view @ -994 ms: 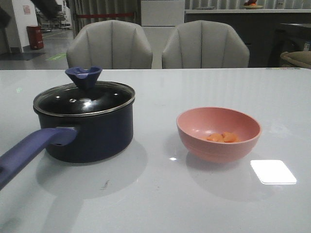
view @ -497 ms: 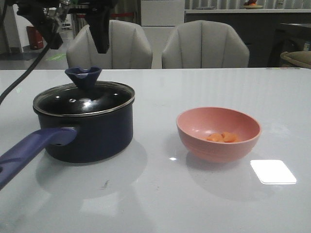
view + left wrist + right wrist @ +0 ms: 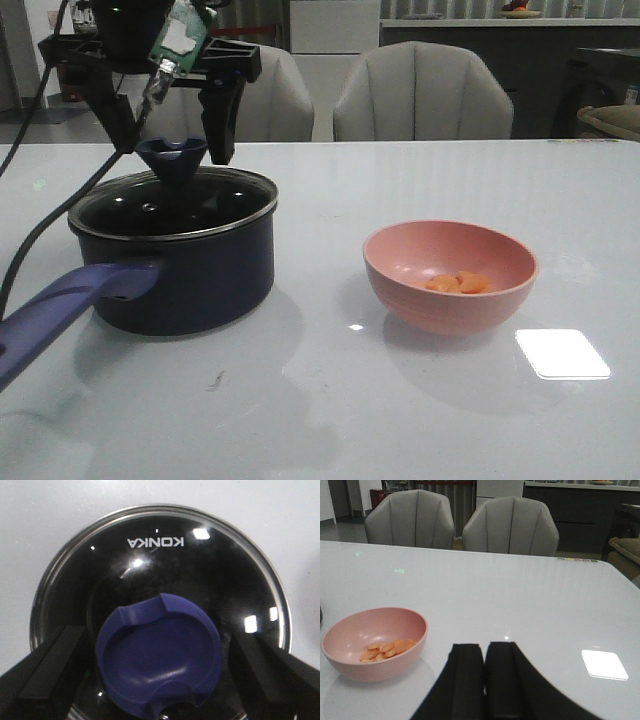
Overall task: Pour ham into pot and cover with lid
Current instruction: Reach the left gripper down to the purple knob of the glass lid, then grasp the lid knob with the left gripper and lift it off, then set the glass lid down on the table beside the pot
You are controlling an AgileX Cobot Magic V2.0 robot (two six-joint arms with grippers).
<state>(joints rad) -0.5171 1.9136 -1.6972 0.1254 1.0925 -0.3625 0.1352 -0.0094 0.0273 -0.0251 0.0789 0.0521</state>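
The dark navy pot (image 3: 185,280) stands at the left of the table, its purple-blue handle (image 3: 60,305) pointing toward the front left. The glass lid (image 3: 215,200) (image 3: 155,555) rests on it, blue knob (image 3: 172,157) (image 3: 157,655) up. My left gripper (image 3: 170,135) (image 3: 157,680) hangs open over the lid, one finger on each side of the knob, not touching it. The ham (image 3: 458,283) (image 3: 385,650), several orange chunks, lies in the pink bowl (image 3: 450,275) (image 3: 372,642) right of centre. My right gripper (image 3: 484,680) is shut and empty, above the table to the bowl's right.
Two grey chairs (image 3: 320,95) stand behind the table's far edge. A bright light patch (image 3: 562,353) lies on the tabletop right of the bowl. The left arm's cable (image 3: 40,230) hangs down past the pot's left side.
The left arm has come down from the top of the view until its open fingers flank the lid's knob. Pot, lid and bowl have not moved.
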